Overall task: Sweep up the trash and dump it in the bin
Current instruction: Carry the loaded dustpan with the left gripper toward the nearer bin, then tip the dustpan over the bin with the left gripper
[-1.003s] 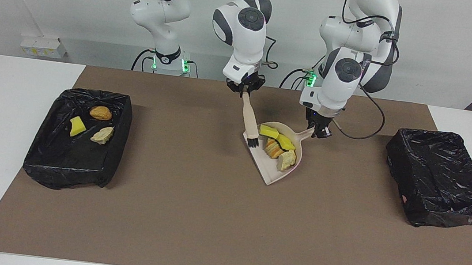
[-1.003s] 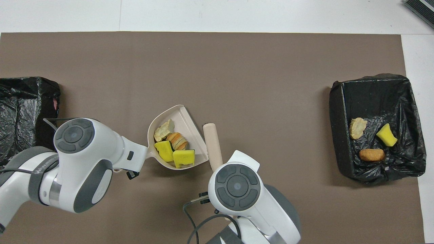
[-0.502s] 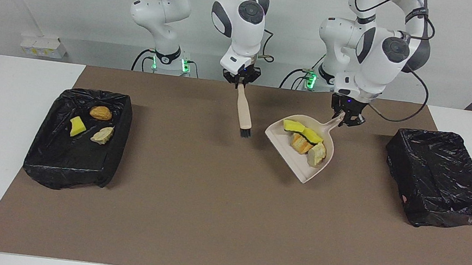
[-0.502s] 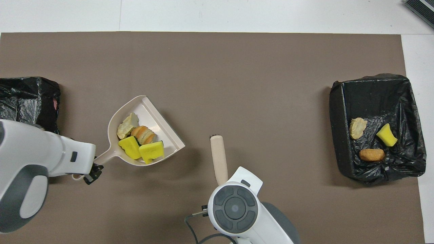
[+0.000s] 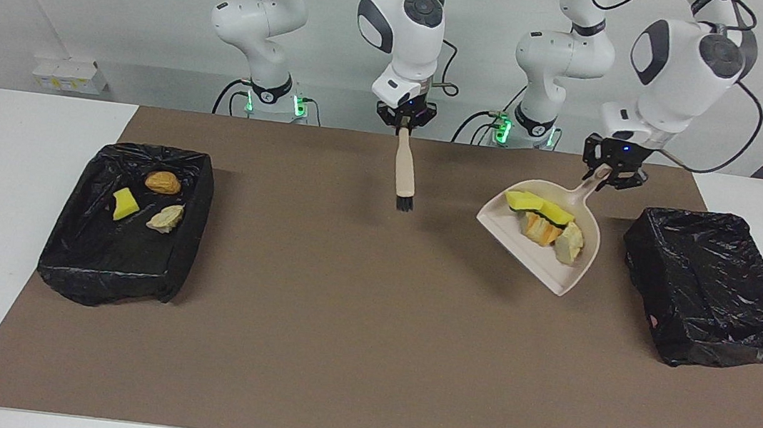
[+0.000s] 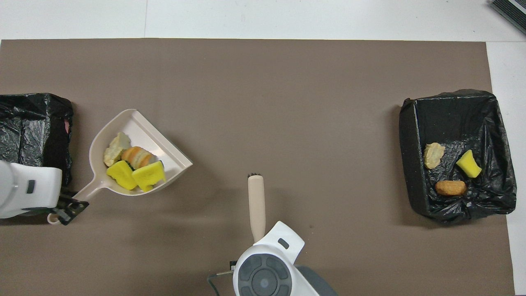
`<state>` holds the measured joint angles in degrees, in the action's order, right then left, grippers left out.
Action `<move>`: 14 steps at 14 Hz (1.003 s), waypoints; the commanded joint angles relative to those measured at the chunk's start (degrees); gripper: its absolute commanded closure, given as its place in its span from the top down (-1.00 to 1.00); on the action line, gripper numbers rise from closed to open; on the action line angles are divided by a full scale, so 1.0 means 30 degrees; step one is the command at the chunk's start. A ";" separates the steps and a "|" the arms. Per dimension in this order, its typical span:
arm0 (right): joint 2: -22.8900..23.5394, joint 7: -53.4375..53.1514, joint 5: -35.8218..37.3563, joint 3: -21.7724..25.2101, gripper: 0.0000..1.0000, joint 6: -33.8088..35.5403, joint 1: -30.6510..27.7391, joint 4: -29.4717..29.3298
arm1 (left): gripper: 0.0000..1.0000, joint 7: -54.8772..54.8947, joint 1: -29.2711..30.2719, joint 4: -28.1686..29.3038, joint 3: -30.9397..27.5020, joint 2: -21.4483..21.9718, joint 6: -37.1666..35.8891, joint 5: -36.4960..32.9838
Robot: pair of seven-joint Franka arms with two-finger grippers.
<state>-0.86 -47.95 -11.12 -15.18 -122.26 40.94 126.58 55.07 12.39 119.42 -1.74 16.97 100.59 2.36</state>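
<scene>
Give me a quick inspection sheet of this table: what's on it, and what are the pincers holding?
Surface: brown mat on a white table.
Job's things: four scraps in the raised dustpan; three scraps in the bin at the right arm's end; second bin holds none.
Clutter: nothing seen.
Pincers: left pincer shut on dustpan handle; right pincer shut on brush.
Cables: looping off both arms.
Surroundings: white wall.

1. Mat (image 5: 337, 352) centre and the strip along its edge farthest from the robots: bare, free passage.
2. Bins (image 5: 128, 228) (image 5: 711, 287) block the mat's two ends.
3. Dustpan (image 5: 555, 262), held up beside the bin at the left arm's end, narrows that gap.
4. Brush (image 5: 404, 173) hangs over the mat's robot-side edge, mid-width.
</scene>
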 commanded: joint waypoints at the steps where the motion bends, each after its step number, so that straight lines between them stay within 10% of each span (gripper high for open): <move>1: 0.1252 -0.0189 -0.0453 0.0052 -1.00 -0.0586 0.0298 -0.0531 | -1.00 0.2349 0.2251 -0.2590 0.0170 -0.1636 -0.0803 -0.0256; 6: 0.2044 0.0046 -0.0598 0.0052 -1.00 -0.0585 0.0269 -0.0680 | -1.00 0.7884 0.5942 -0.7485 0.0112 -0.5971 -0.0279 -0.3593; 14: 0.2513 0.0543 -0.0863 0.0081 -1.00 -0.0409 0.0269 -0.0417 | -1.00 1.0380 0.6009 -0.9220 0.0287 -0.8291 0.3498 -1.0386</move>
<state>6.29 -47.84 -13.00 -14.98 -123.67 41.93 125.36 84.34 31.58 94.66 -1.12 -5.94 109.52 -24.09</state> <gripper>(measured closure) 0.740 0.687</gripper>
